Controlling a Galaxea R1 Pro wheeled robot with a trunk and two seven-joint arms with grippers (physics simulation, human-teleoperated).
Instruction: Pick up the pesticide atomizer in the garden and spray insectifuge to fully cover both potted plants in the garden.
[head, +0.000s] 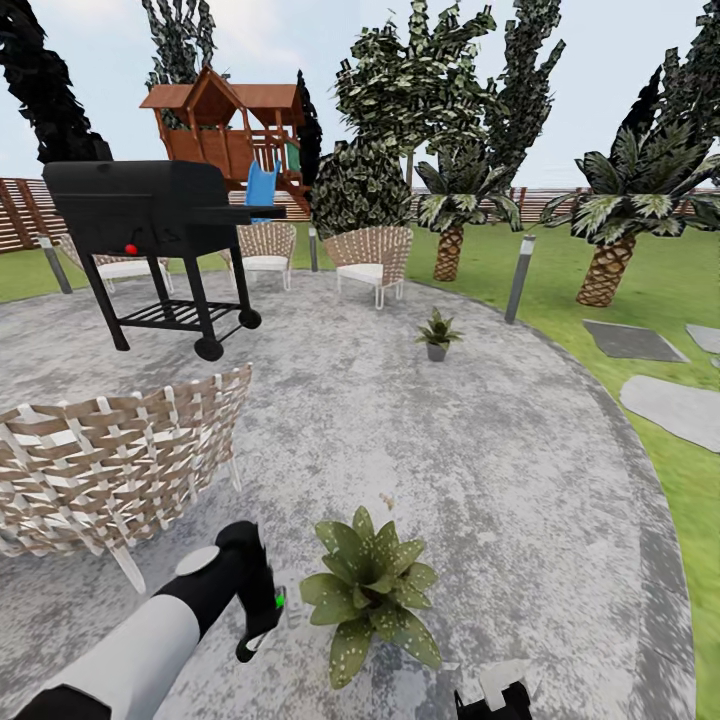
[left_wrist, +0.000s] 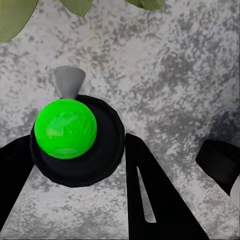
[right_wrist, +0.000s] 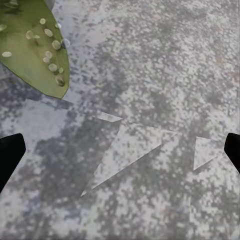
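Between the left jaws sits the pesticide atomizer (left_wrist: 75, 135), pinched (right jaws spread).

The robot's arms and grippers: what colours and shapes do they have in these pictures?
In the head view, the left arm has a white, rounded forearm, a black wrist with a pale grey oval patch, and a black left gripper. Its fingers are flat, black and pointed, with a narrow slot. The right gripper looks black with a white block on top.

Two potted plants (head: 372, 590) (head: 437, 333), four wicker chairs (head: 110, 460) (head: 370, 257) (head: 266, 247), one grill (head: 150, 215).
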